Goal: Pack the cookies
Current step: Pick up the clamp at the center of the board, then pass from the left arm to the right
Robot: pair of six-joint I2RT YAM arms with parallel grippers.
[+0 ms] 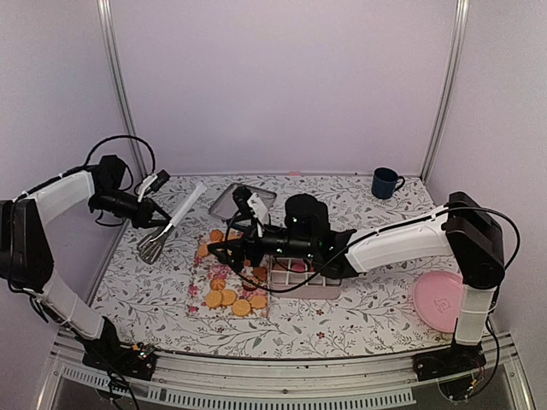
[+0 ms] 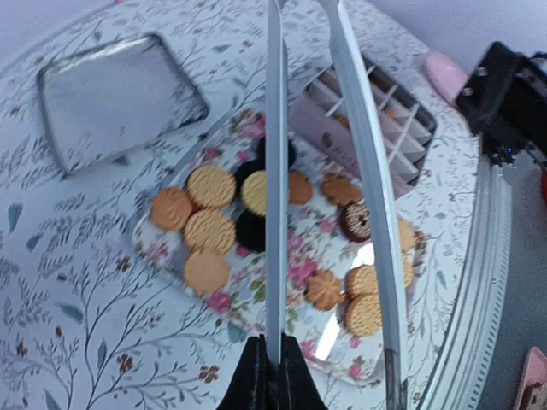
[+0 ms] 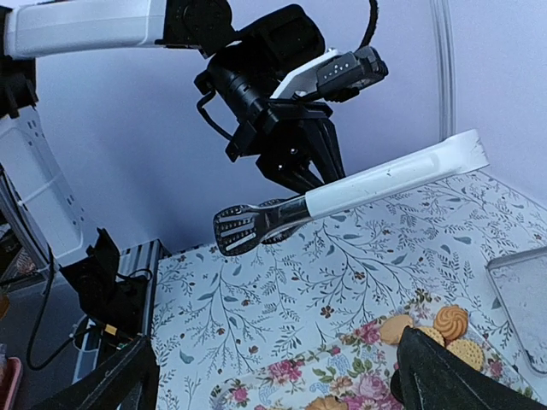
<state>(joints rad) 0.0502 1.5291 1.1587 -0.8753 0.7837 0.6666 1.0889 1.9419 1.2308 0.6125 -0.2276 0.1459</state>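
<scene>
**A:** How far along is the packing?

**B:** Early, I would judge. Most of the cookies (image 1: 229,297) lie on the flowered tray (image 1: 201,286) in the middle of the tabletop (image 1: 359,325), with golden ones at its near end and a few dark ones further back. The divided box (image 1: 308,292) sits just right of that tray. Something pinkish shows in its far compartments, but I cannot tell how many are filled. Nearly all the moving is left to do.

**A:** And the fingers?

**B:** The left fingers (image 3: 295,162) are clamped on the tongs (image 3: 367,184), held in the air left of the tray. The right fingers (image 3: 453,380) stand wide apart with nothing between them, over the tray's far end.

**A:** What does each view add?

**B:** Only the top view shows the blue mug (image 1: 386,182) at the far right; it also shows the pink plate (image 1: 440,301) at the near right. The left wrist view looks along the tongs' arms onto the cookies up close, with a metal tray (image 2: 115,98) beyond them. The right wrist view shows the grip on the tongs from the side, and just a few cookies low in the frame.
</scene>
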